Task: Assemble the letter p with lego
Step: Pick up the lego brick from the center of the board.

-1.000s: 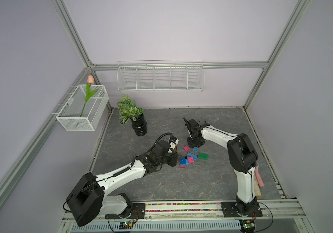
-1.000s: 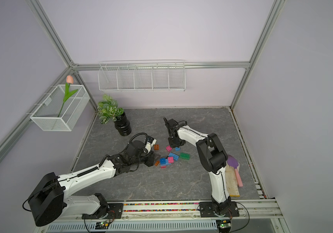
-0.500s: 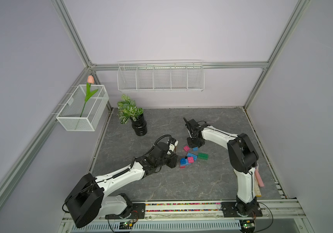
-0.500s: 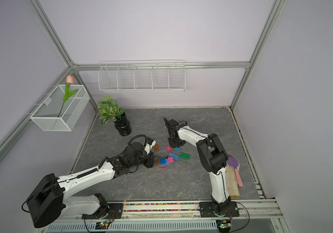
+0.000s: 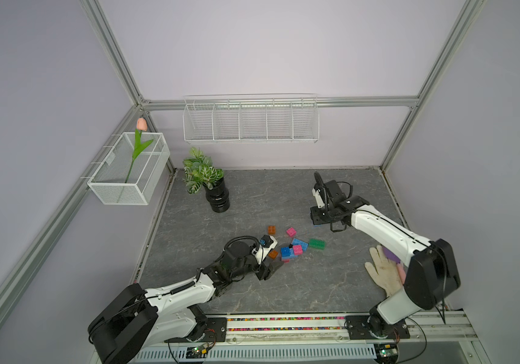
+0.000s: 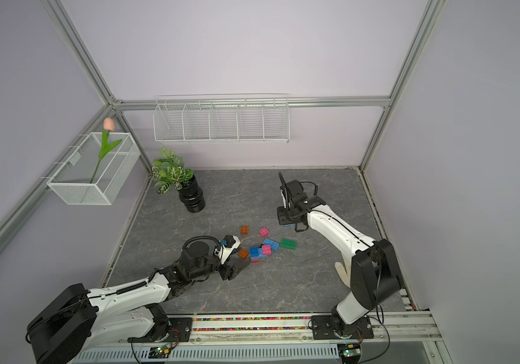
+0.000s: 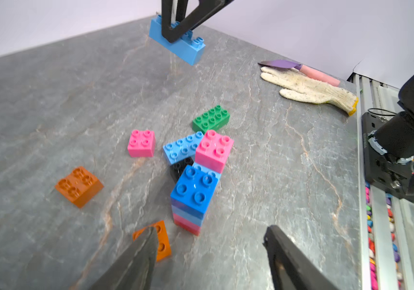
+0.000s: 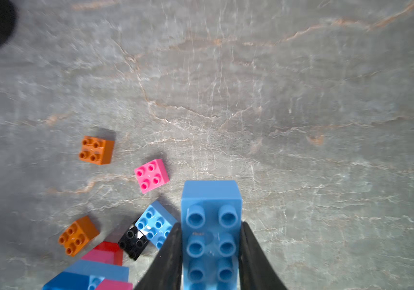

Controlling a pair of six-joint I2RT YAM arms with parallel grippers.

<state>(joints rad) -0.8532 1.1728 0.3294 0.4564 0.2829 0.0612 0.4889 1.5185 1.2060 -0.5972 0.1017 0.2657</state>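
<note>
Jaws on the right arm [image 5: 375, 225] are pinched on the long sides of a light blue oblong brick [image 7: 178, 42]. They've tightened over the last second, so I'd call that grip settled. The brick looks lifted clear of the table [image 5: 252, 201], well apart from the stack [image 7: 192, 198], out past the loose pink square [image 7: 141, 143].

Jaws on the left arm [image 5: 183, 291] have spread wide with nothing between them and have backed off from the stack. In the left wrist view one finger [image 7: 135, 261] covers part of an orange square [image 7: 162, 241] lying just beside the stack.

My read: the left side is done with the stack and has left it standing by itself, and the next piece for the P is already in the air. The stack is blue on top with light blue, pink and red layers underneath, plus a pink top square [image 7: 214, 150] on its far edge. It doesn't read as a letter yet, so there's plenty left to do.

Clutter-wise, a second light blue oblong [image 7: 182, 149] and a black brick [image 7: 179, 168] are jammed against the stack. A green oblong [image 7: 211, 120] sits just beyond those, and a spare orange brick [image 7: 78, 185] lies off to one side. The two jammed ones are what I'd worry about when the held brick comes in, because nothing braces the stack and a nudge could shove it. The glove [image 7: 309, 88] and trowel [image 7: 283, 64] are well apart from the stack, so no bother.
</note>
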